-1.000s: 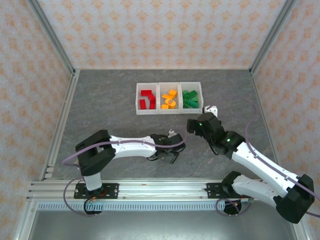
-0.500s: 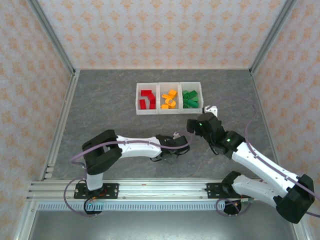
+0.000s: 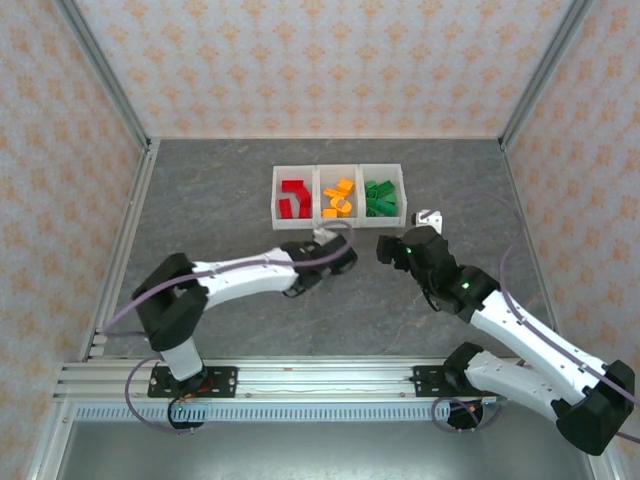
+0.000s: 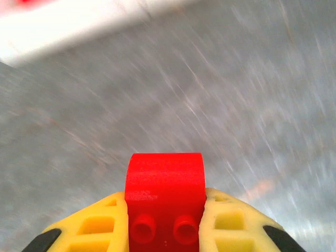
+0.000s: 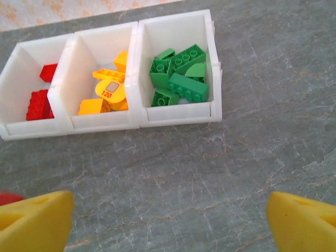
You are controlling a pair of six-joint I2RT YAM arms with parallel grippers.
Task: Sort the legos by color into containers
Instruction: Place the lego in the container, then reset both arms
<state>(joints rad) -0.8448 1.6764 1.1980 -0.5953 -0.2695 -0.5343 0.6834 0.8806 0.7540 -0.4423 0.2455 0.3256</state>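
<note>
Sitting pinched inside the left end effector [image 4: 166,210], one red lego [image 4: 164,178]

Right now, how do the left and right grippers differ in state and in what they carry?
The left gripper is shut on a red brick; the right gripper stands wide open with nothing between its fingers. The left gripper is just in front of the containers, near the red and orange bins; the right gripper is off the green end. Both have yellow fingers and are above the grey table.
</note>
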